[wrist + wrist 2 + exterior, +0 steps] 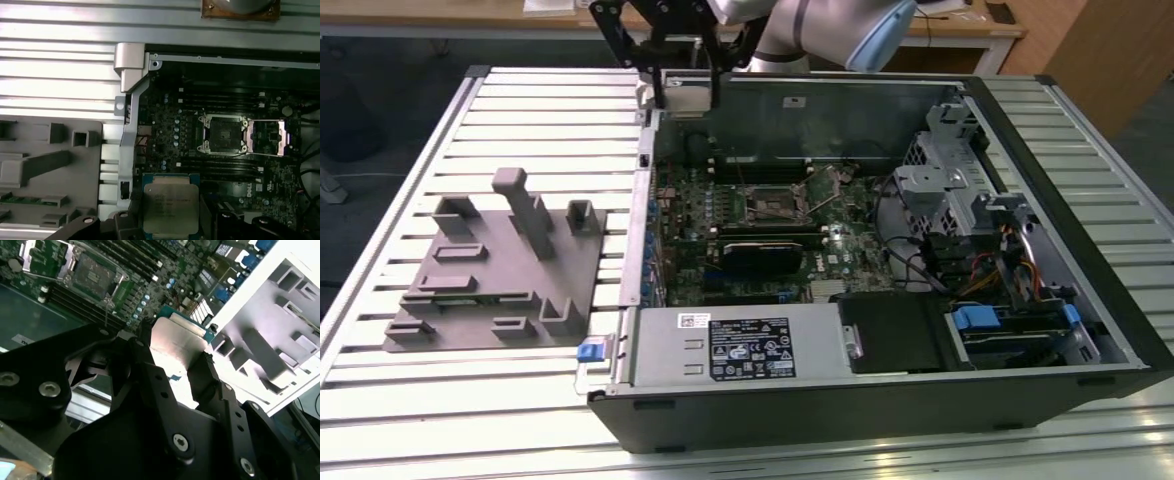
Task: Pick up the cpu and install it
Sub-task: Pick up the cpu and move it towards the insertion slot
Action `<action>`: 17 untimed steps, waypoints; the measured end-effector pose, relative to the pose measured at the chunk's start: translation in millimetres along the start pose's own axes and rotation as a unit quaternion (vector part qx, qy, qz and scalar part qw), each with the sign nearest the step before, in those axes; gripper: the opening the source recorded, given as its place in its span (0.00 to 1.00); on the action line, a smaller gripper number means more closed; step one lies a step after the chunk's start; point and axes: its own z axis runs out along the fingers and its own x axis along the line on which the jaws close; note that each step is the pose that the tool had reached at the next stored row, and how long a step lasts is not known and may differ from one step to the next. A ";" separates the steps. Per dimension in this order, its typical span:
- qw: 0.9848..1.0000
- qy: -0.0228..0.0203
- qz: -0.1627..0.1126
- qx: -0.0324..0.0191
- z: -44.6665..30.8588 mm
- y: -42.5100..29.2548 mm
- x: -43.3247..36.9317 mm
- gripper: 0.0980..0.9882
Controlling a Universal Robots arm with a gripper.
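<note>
Silver-topped cpu (170, 207) sat between fingers of the gripper (172, 225), which we saw closed on it, apart from the socket (222, 134).

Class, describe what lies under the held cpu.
The motherboard lies below the cpu, which the gripper holds, with the open socket off to one side. The patch directly beneath is covered.

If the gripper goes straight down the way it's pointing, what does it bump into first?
Probably the green motherboard near the case wall, not the open socket off to one side. The cpu the gripper holds would touch first, though depth is unclear.
</note>
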 end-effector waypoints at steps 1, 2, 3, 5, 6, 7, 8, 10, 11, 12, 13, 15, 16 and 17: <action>1.000 0.000 0.000 0.000 0.0 0.0 -3.7 0.49; 1.000 0.000 0.000 0.000 0.1 0.0 -7.7 0.49; 1.000 0.000 0.000 0.000 0.2 0.1 -12.0 0.49; 1.000 0.000 0.000 0.000 0.3 0.3 -19.7 0.49; 1.000 0.000 0.000 0.000 0.4 0.4 -23.3 0.49; 1.000 0.000 0.000 0.000 0.4 0.4 -26.4 0.49; 1.000 0.000 0.000 0.000 0.4 0.3 -29.2 0.49; 1.000 0.000 0.000 0.000 0.5 0.2 -34.3 0.49; 1.000 0.000 0.000 0.000 0.6 0.2 -36.9 0.49; 1.000 0.000 0.000 0.000 0.7 0.2 -39.6 0.49; 1.000 0.000 0.000 0.000 0.8 0.3 -42.5 0.49; 1.000 -0.001 0.000 0.000 1.0 1.3 -48.1 0.49; 1.000 -0.001 0.000 0.000 1.2 1.8 -50.7 0.49; 1.000 -0.001 0.000 0.000 1.3 2.2 -53.3 0.49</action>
